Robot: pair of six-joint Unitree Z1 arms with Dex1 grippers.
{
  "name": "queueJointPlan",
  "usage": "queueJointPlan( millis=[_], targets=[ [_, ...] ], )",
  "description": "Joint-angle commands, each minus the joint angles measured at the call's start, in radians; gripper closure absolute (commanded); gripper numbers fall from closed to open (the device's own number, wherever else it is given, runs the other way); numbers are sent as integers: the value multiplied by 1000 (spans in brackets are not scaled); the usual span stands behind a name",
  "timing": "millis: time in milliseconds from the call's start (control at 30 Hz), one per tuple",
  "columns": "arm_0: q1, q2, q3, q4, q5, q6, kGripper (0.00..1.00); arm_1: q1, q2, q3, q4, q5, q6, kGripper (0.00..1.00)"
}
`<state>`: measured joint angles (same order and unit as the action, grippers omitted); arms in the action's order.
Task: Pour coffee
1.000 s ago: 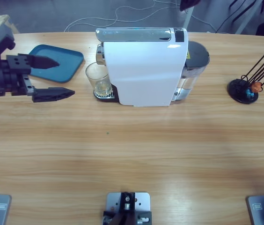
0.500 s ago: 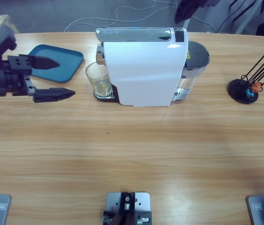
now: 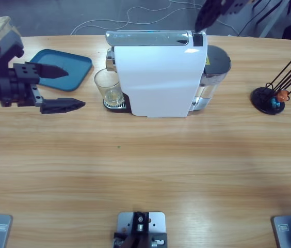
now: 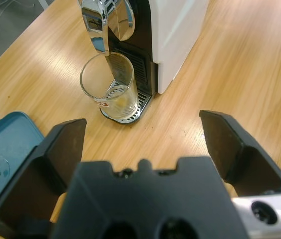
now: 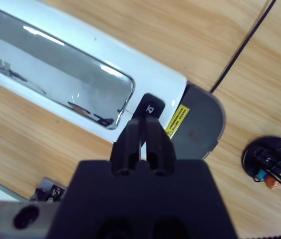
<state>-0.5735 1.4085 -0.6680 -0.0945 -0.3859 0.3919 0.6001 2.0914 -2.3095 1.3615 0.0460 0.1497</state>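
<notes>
No coffee is yet in the fragile, slippery glass tumbler; the spread left gripper should clasp its sides.

Glass stands on the drip tray under the spout at the machine's left end. Tray lies further left; capsule holder well right.

High view angled down, wrist views share coffee machine

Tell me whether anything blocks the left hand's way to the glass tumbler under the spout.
Nothing visible does. The open left hand faces the small clear glass tumbler across bare wooden table; the blue tray lies off to one side.
</notes>
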Motion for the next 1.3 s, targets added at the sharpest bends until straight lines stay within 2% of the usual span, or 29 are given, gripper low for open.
queueJointPlan(
  millis=[33, 500, 633, 667, 700, 733, 867, 1300],
  targets=[
    [-14, 40, 33, -19, -1, -14, 18, -17, 77, -15, -4, -11, -9, 1000],
    [-14, 48, 34, -19, 1, -14, 18, -25, 87, 59, -13, -21, -26, 1000],
    [-14, 45, 34, -21, 1, -14, 18, 3, -5, -28, -8, -45, -41, 1000],
    [-14, 43, 34, -21, 2, -14, 18, 19, -47, -60, 1, -74, -41, 711],
    [-14, 45, 34, -21, 2, -14, 18, 32, -84, -72, 10, -98, -40, 95],
    [-14, 46, 34, -21, 1, -14, 18, 37, -115, -65, 18, -113, -35, 1],
    [-14, 46, 27, -27, -1, -14, 18, 49, -174, 23, 22, -155, -18, 0],
    [-14, 38, 31, -27, 0, -14, 18, 76, -160, 41, 14, -110, 20, 0]
  ],
)
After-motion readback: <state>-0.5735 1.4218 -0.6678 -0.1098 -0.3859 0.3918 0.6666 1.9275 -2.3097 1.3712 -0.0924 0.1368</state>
